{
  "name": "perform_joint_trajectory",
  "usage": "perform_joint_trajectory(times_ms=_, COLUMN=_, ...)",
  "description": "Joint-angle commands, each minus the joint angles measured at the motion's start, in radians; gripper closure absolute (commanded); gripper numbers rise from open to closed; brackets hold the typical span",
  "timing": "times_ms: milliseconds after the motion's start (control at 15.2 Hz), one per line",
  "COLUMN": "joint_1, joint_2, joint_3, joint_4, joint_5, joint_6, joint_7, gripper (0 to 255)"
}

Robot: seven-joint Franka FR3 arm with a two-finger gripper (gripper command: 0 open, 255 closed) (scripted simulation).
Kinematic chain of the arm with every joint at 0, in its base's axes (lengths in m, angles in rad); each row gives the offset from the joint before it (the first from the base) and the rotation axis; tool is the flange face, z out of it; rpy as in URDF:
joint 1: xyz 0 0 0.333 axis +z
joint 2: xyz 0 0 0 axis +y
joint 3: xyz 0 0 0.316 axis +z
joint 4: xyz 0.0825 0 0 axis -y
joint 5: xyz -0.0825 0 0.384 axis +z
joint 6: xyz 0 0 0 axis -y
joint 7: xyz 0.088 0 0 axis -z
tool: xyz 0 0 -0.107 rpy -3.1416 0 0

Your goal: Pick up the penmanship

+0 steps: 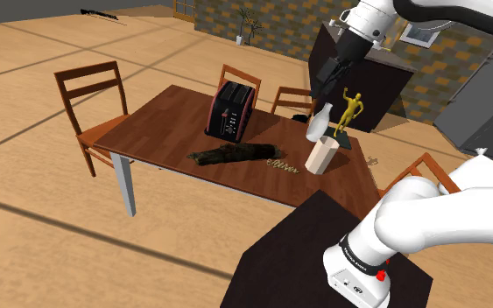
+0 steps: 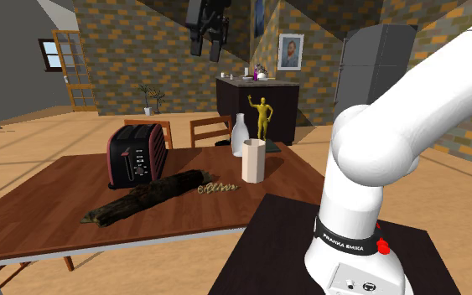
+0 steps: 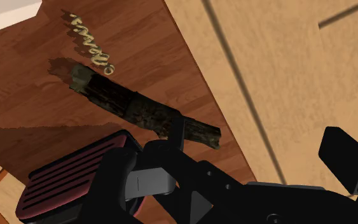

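Note:
The penmanship (image 1: 282, 165) is a small strip of golden cursive lettering lying flat on the dark wooden table (image 1: 161, 127), near its front edge. It lies between a dark log and a pale cup, and shows again as the penmanship (image 2: 217, 188) and the penmanship (image 3: 89, 43). My black gripper (image 1: 323, 86) hangs high above the table's far side, well apart from the lettering. The gripper (image 2: 206, 49) has its fingers apart and nothing between them. In the wrist view the gripper (image 3: 257, 137) looks down on the table edge and floor.
A dark rough log (image 1: 233, 155) lies beside the lettering. A black and red toaster (image 1: 231, 109) stands behind it. A pale cup (image 1: 321, 155), a white bottle (image 1: 320, 122) and a gold figurine (image 1: 348, 109) stand by the stand's end of the table. Wooden chairs (image 1: 91, 96) surround it.

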Motion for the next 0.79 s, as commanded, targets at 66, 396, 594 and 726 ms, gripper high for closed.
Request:
perform_joint_trajectory(times_ms=66, joint_1=-0.002, joint_2=0.002, joint_3=-0.010, joint_4=-0.027, joint_5=-0.008, joint_6=0.025, joint_7=-0.017, gripper=0)
perform_joint_trajectory(times_ms=396, joint_1=-0.014, joint_2=0.032, joint_3=-0.060, joint_4=-0.148, joint_5=-0.048, joint_6=0.155, joint_7=-0.104, gripper=0)
perform_joint_trajectory(times_ms=594, joint_1=-0.022, joint_2=0.067, joint_3=-0.093, joint_4=-0.208, joint_5=-0.072, joint_6=0.238, joint_7=-0.155, gripper=0)
perform_joint_trajectory(times_ms=726, joint_1=-0.027, joint_2=0.098, joint_3=-0.117, joint_4=-0.241, joint_5=-0.088, joint_6=0.296, joint_7=-0.190, gripper=0)
